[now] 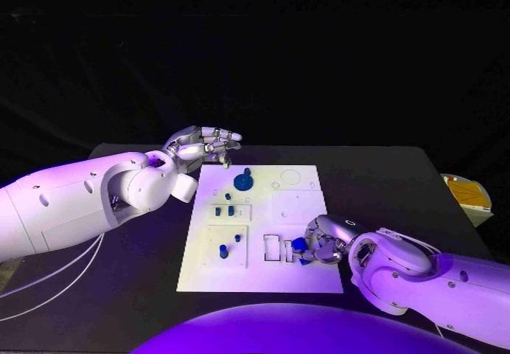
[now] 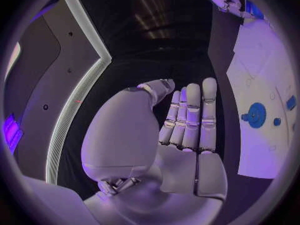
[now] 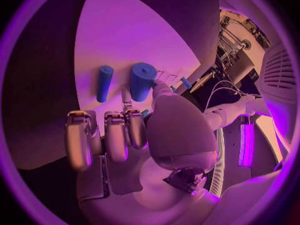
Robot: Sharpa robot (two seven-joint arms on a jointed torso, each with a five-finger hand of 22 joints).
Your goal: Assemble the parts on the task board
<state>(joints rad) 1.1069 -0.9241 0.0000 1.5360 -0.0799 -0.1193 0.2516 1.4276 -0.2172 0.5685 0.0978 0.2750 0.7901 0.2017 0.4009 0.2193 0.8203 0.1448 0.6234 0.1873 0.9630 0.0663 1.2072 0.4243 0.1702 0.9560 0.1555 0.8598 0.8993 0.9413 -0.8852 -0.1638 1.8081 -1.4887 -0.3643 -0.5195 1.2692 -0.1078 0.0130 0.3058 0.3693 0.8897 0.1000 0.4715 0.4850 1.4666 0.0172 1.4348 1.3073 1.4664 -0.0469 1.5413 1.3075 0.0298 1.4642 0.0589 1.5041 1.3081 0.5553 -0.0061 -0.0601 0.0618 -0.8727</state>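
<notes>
The white task board (image 1: pixel 303 276) lies in the middle of the black table. My right hand (image 1: pixel 327 247) rests over its near right part and pinches a short blue cylinder (image 1: pixel 300 244) standing upright at a rectangular slot; the cylinder (image 3: pixel 142 81) rises just past the thumb of that hand (image 3: pixel 125 135). A thinner blue peg (image 3: pixel 104 83) stands upright on the board beside it. My left hand (image 1: pixel 204 146) hovers past the board's far left corner, fingers straight and holding nothing (image 2: pixel 187 125). A round blue part (image 1: pixel 243 179) sits on the board's far side (image 2: pixel 255 116).
Small blue pegs (image 1: pixel 224 212) stand in the board's left middle, and two more (image 1: pixel 225 249) nearer the front. A white tray with yellow contents (image 1: pixel 468 193) sits at the table's right edge. Bare table (image 1: pixel 404 192) stretches right of the board.
</notes>
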